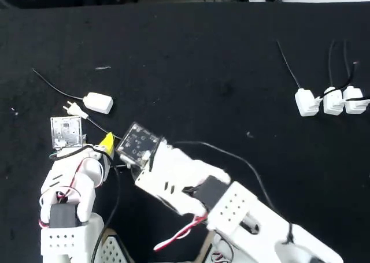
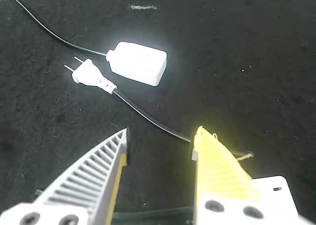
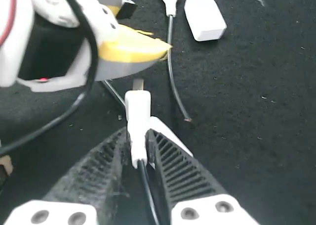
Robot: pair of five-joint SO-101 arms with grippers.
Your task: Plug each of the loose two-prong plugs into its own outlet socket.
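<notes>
The high camera looks straight down on the black bench [image 1: 219, 55], with the arm bases at its near edge. Each wrist camera sits low and close, sighting along its own arm's tip: the left end effector [image 2: 162, 131] and the right end effector [image 3: 138, 132]. All three views share the white socket block [image 1: 98, 103] and the loose plug [image 1: 70, 107] beside it.

Bright, even light is cast from above, and most of it is swallowed by the black table cloth [image 1: 219, 55], so shadows on it can scarcely be made out. The white socket block [image 2: 137, 63] is washed out to a glowing patch, its surface detail lost, and the loose plug [image 2: 88, 75] beside it is nearly as bleached. Glare is also seen on the white plug [image 3: 137, 106] clamped in the right gripper [image 3: 138, 134], and the yellow finger [image 2: 217, 165] of the left gripper [image 2: 160, 133] is strongly lit
</notes>
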